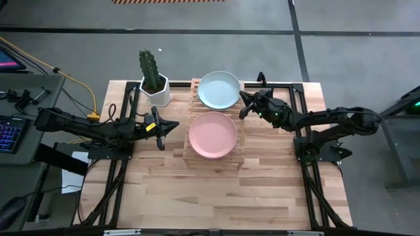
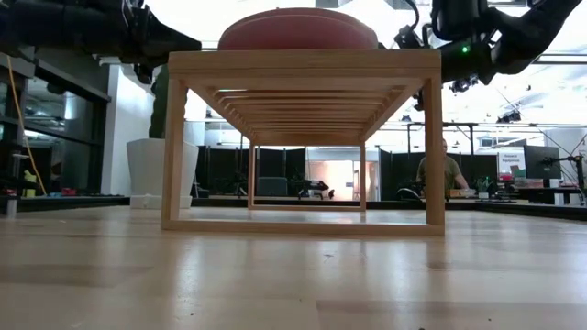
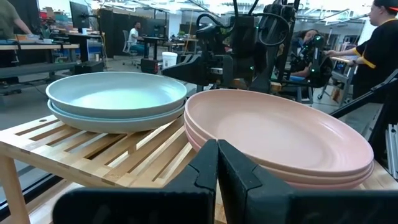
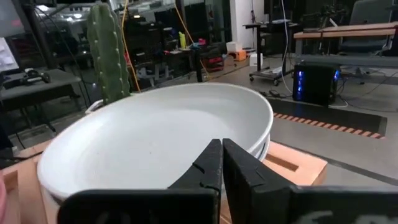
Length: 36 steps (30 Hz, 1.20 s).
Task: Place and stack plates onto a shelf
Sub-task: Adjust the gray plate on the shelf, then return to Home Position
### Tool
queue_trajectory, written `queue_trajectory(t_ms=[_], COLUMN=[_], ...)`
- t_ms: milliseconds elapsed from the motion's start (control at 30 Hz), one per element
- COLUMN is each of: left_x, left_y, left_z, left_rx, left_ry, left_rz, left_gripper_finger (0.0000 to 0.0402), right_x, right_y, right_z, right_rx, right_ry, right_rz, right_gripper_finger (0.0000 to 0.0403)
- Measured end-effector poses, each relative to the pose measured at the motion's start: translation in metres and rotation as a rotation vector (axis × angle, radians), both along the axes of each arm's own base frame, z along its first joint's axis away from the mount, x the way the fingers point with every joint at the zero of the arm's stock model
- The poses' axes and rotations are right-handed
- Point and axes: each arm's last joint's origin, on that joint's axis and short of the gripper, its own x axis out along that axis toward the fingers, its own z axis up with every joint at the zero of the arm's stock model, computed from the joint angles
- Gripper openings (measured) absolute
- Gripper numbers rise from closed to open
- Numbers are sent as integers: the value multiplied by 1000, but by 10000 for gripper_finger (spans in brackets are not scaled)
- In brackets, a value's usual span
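The shelf (image 1: 190, 152) of pale wooden slats stands mid-table, also seen from the side in the low view (image 2: 298, 64). A stack of light blue plates (image 1: 219, 90) rests on its far half, and a stack of pink plates (image 1: 212, 134) on its near half. In the left wrist view the blue plates (image 3: 115, 96) and the pink plates (image 3: 273, 134) sit side by side on the slats. My left gripper (image 1: 172, 126) is shut, level, just left of the pink plates and clear of them. My right gripper (image 1: 243, 107) is shut, level, at the blue plates' right rim (image 4: 264, 121). My right gripper's shut fingertips (image 4: 222, 146) point level from the table's right at the top blue plate's rim. I cannot tell whether they touch it.
A white hexagonal pot with a green cactus (image 1: 155, 82) stands just left of the shelf's far end. Dark arm frames run along both table sides. Bare wood lies in front of the shelf (image 1: 216, 190). People and desks show in the room behind.
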Motion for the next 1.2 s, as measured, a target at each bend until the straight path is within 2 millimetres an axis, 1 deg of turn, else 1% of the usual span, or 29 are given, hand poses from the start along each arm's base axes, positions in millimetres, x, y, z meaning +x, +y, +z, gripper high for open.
queue_trajectory(t_ms=[200, 567, 700, 733, 833, 900, 967, 1067, 1200], left_x=[0, 0, 0, 0, -1, -2, -3, -5, -10], left_y=[0, 0, 0, -1, -3, -4, -3, -3, -3], left_z=[0, 0, 3, 6, 25, 34, 37, 36, 24], left_rx=[0, 1, 1, 1, 17, 45, 81, 126, 132], left_ry=[0, 0, -10, -22, -43, 14, 70, 104, 116], left_rz=[0, 0, -5, -25, -119, -140, -127, -123, -154], left_gripper_finger=[0, 0, 0, 0, 0, 0, 0, 0, 0], right_x=[0, -1, -6, -7, -15, -20, -27, -36, -47], right_y=[0, -3, -1, 1, 8, 14, 21, 31, 45], right_z=[6, 4, 13, 17, 27, 32, 35, 37, 39], right_rx=[-35, -27, -50, -57, -66, -61, -50, -16, 26], right_ry=[-41, -24, -53, -59, -68, -56, -22, 23, 54], right_rz=[-3, -14, 9, 26, 68, 99, 144, 195, 253], right_gripper_finger=[0, 0, 0, 0, 0, 0, 0, 0, 0])
